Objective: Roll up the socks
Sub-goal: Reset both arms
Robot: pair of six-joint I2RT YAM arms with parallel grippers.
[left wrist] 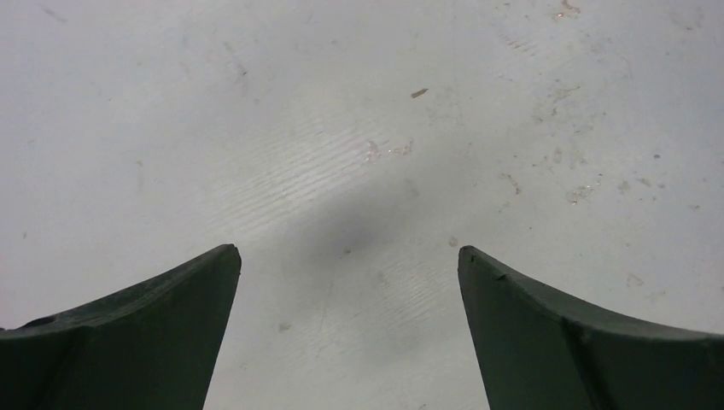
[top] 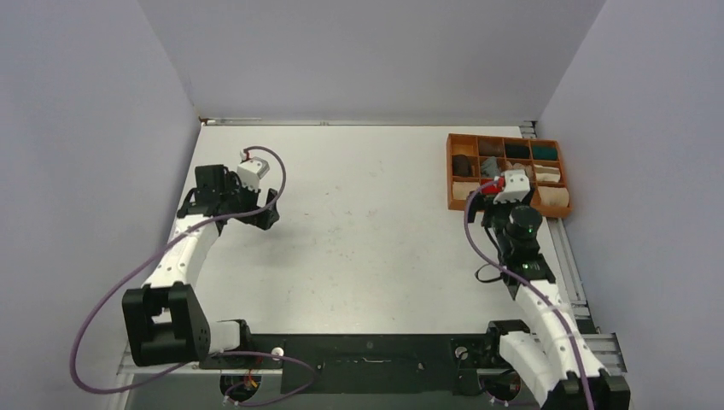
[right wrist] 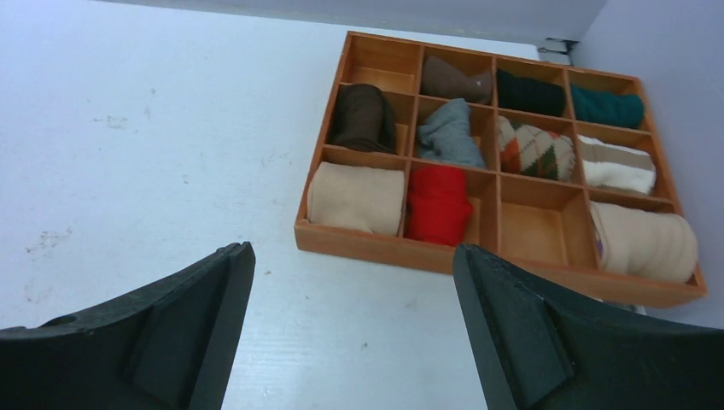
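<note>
Up close, the left claw (left wrist: 348,252) is spread wide in its own wrist cam, nothing between the tips, just scuffed white table (left wrist: 256,102) underneath. Right claw (right wrist: 352,249) is spread wide and empty too, hanging in front of a wooden tray (right wrist: 388,246) with twelve little slots.

That right wrist cam is the only view where you can actually sort out the socks. The red sock (right wrist: 437,203) is rolled up in the near row, second slot from the left. The grey sock (right wrist: 450,135) is in the slot right behind it, and the dark brown sock (right wrist: 363,118) is just left of the grey one. A beige roll (right wrist: 354,198) sits left of the red one, and a teal roll (right wrist: 606,107) is in the far right corner.

From the top cam the tray sits at the far right of the table, and the right arm (top: 534,290) covers part of its near row, so the colours are mostly blobs. What it does show is the left arm (top: 183,256) way over on the other side, well apart from the tray.
</note>
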